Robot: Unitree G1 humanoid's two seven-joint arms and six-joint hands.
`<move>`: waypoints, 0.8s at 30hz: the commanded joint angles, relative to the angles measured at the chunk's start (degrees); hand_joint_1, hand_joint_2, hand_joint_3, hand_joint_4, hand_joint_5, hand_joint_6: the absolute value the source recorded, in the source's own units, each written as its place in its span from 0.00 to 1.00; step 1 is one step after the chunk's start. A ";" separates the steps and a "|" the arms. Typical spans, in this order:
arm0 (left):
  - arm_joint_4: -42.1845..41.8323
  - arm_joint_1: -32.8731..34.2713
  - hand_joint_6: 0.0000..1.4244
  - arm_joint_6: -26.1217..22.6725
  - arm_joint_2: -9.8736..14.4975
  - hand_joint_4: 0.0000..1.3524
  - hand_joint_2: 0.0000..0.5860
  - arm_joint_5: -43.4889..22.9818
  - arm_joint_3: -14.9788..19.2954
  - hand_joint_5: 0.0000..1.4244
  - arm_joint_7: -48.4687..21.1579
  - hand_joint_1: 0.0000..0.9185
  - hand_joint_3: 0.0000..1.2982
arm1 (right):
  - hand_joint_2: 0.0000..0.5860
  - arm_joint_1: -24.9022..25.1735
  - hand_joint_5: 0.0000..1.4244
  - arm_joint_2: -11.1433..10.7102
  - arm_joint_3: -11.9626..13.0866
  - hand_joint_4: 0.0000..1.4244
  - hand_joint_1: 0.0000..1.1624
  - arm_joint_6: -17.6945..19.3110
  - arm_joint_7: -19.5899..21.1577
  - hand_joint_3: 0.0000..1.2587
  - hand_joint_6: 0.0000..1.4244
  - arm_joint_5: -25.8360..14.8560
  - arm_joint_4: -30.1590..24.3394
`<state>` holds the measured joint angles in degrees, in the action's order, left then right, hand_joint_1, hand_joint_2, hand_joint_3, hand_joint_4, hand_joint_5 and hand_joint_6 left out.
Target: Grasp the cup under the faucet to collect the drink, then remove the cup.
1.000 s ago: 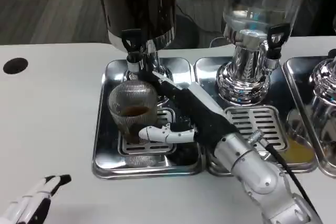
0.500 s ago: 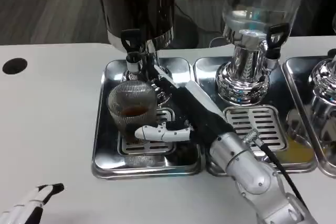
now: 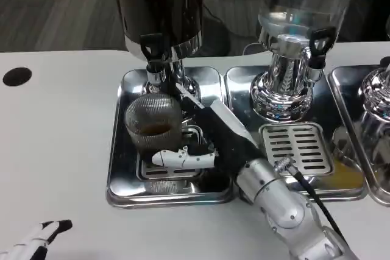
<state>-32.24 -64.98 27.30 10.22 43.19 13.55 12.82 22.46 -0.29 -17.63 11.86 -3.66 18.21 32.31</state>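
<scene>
one cup (image 3: 153, 123) upright, right hand (image 3: 204, 132) open beside it

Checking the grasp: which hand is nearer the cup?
Right. The right hand is open beside the cup, on its right side; the left hand hovers far off at the table's near-left edge.

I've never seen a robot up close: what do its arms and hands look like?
The right forearm is a rounded silver tube with a thin black cable along it. The right hand has a white back and white and black fingers. The left hand shows white fingers with black tips.
</scene>
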 commanded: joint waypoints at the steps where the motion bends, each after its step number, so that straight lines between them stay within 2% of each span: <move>1: 0.84 -1.23 0.28 1.28 0.01 0.13 0.07 -0.61 0.93 0.15 0.27 0.00 0.18 | 0.15 2.17 0.04 1.23 0.07 0.03 0.62 2.02 1.13 0.02 0.00 -0.25 2.35; 7: 1.48 -1.59 0.28 1.87 0.11 0.13 0.08 -2.17 2.71 0.15 -0.14 0.00 0.18 | 0.15 2.93 0.05 2.06 0.54 0.04 0.62 2.85 2.18 0.03 0.00 -0.41 4.82; 12: 2.15 -1.57 0.28 2.19 0.31 0.13 0.08 -2.80 3.59 0.15 -0.54 0.00 0.18 | 0.14 3.63 0.09 2.51 0.83 0.08 0.63 3.51 2.79 0.06 0.05 -0.54 6.59; 17: 2.48 -1.35 0.28 2.20 0.45 0.14 0.08 -3.17 4.20 0.16 -0.98 0.00 0.19 | 0.15 4.24 0.15 2.93 1.20 0.14 0.64 4.39 3.59 0.11 0.11 -0.81 8.29; 24: 2.88 -0.77 0.28 1.90 0.63 0.14 0.08 -3.29 4.27 0.16 -1.56 0.00 0.19 | 0.13 4.87 0.18 3.19 1.58 0.18 0.65 5.62 4.28 0.17 0.13 -1.20 10.43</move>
<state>-30.03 -65.68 28.94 10.39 40.67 17.23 12.01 26.34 2.36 -16.33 16.34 0.32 17.46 41.64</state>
